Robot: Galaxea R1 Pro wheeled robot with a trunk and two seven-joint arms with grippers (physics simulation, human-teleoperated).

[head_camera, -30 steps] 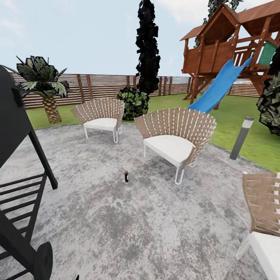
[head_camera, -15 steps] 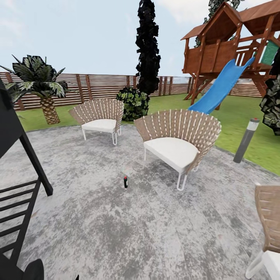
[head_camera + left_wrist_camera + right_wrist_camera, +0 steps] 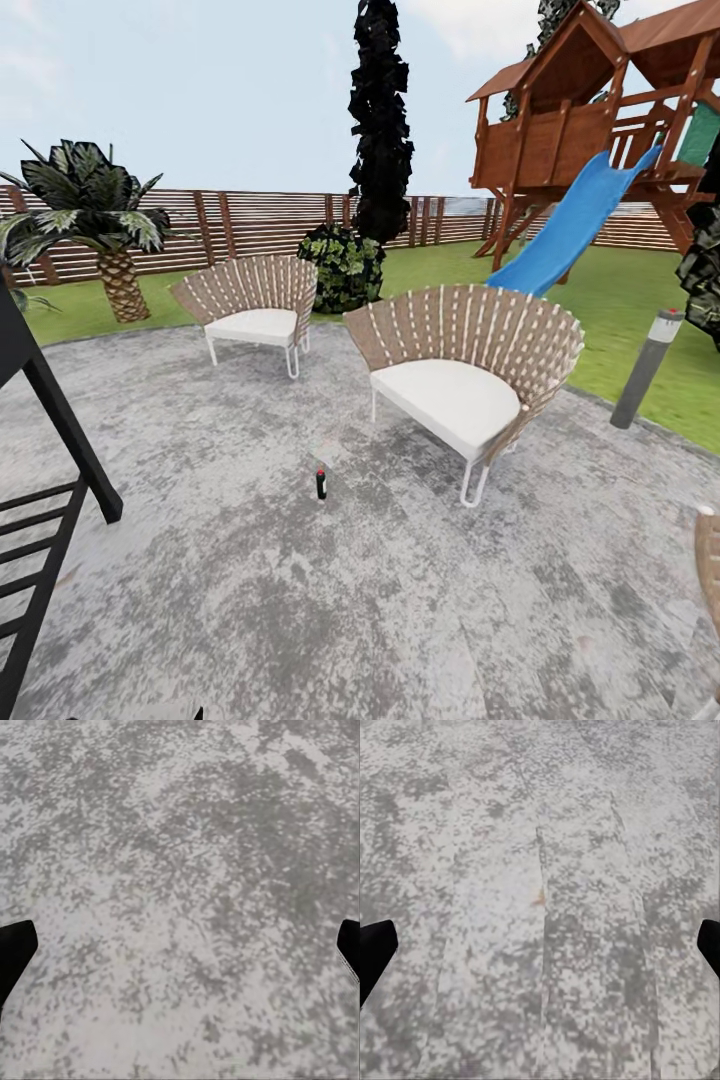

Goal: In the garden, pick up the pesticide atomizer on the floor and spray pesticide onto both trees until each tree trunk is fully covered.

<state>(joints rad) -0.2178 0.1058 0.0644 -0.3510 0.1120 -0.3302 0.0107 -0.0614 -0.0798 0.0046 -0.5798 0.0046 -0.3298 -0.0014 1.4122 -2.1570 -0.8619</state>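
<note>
A: head view status?

B: robot on grey paved circle (image 3: 300, 600); small dark bottle with red cap, looks like the pesticide atomizer (image 3: 321, 484), standing upright on the paving near centre, just left of the near chair's front leg, apart from it; it sits on paving, not on grass.

A: surroundings?

B: two woven fan-back chairs with white cushions; near chair (image 3: 470, 370) right of centre, far chair (image 3: 252, 305) further back and left; shrub (image 3: 345, 265) between and behind them; dark narrow conifer (image 3: 379, 120) above the shrub; short palm (image 3: 105, 230) far left on the lawn (image 3: 620, 300); slatted wooden fence (image 3: 250, 225) along the back; wooden playhouse (image 3: 590, 110) with blue slide (image 3: 570, 225) far right; grey bollard light (image 3: 648, 368) at the paving's right edge; black frame (image 3: 40, 480) at near left; corner of another chair (image 3: 710, 560) at near right edge.

A: task trees?

B: can't identify any bare grey-brown trunk here.

A: grippers?

B: left wrist view: left gripper (image 3: 180, 949) fingers (image 3: 15, 949) are dark tips at opposite edges of the picture, spread wide, nothing between them but mottled grey paving (image 3: 180, 870); right wrist view: right gripper (image 3: 540, 949) same, fingertips (image 3: 375, 949) wide apart, nothing held; paving (image 3: 585, 967) below shows slab joints and a small orange fleck (image 3: 539, 897).
</note>
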